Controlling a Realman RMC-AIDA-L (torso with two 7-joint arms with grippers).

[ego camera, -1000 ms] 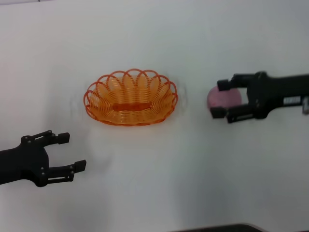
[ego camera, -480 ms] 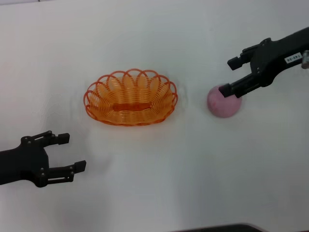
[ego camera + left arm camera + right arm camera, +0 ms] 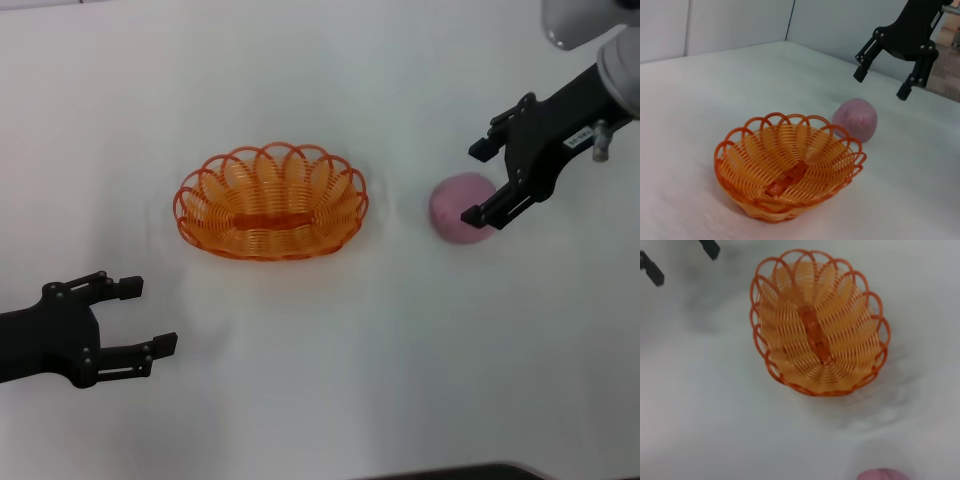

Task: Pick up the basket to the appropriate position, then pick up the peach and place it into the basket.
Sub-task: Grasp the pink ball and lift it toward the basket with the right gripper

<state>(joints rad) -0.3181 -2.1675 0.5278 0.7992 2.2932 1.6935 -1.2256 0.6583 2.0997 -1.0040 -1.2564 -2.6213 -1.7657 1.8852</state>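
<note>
The right gripper (image 3: 487,184), fingers spread, hovered just above the peach (image 3: 459,208), which sat right of the basket (image 3: 271,202); the left gripper (image 3: 142,315) stayed open, near-left.

bright, even light; soft focus, one smeared wrist view

you get flat, diffuse light on the white table (image 3: 320,80), with no glare; only a faint shadow lies beside the basket (image 3: 271,203) and the peach (image 3: 461,208); your head view is mildly soft throughout; your left wrist view is the crispest, basket (image 3: 788,168) wires distinct; your right wrist view is smeared by blur, the tabletop (image 3: 705,405) mottled grey, the peach (image 3: 882,474) a vague pink edge
</note>
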